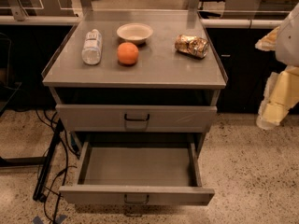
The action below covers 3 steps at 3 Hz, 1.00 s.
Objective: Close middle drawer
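The middle drawer of the grey metal cabinet is pulled far out toward me. Its inside is bare, and a small dark loop handle sits at the centre of its narrow front. The taller top drawer above it stands slightly out. Only a bit of the lowest drawer's handle shows under it. My gripper, pale yellow and white, hangs at the right edge of the view. It is high above the top drawer, well right of the cabinet and apart from it.
On the cabinet top lie a water bottle, an orange, a white bowl and a crumpled shiny packet. Black cables trail on the speckled floor at the left. Dark cabinets stand behind.
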Tool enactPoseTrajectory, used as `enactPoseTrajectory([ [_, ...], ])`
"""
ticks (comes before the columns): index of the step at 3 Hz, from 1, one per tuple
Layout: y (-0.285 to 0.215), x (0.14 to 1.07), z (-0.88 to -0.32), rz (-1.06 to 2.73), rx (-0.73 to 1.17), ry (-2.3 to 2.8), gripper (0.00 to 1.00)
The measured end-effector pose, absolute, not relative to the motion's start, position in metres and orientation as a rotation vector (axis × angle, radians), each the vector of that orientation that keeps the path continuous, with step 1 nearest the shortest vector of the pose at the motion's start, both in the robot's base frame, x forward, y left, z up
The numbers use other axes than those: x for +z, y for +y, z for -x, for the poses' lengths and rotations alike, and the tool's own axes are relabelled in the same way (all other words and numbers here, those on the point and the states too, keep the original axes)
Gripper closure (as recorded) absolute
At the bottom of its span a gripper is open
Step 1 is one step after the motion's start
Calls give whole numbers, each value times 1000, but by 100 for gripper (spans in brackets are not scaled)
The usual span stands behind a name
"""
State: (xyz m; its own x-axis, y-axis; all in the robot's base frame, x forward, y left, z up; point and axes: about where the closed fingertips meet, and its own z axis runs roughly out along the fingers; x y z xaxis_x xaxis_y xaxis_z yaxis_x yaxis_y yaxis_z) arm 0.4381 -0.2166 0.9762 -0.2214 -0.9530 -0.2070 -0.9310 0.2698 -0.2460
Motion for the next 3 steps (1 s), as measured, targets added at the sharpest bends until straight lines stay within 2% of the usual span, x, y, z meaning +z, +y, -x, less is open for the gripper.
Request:
enactPoseTrajectory([
  [2, -205, 929, -423, 1704, -21, 2225, 0],
  [3, -190, 880, -408, 1701, 71, 2232, 19],
])
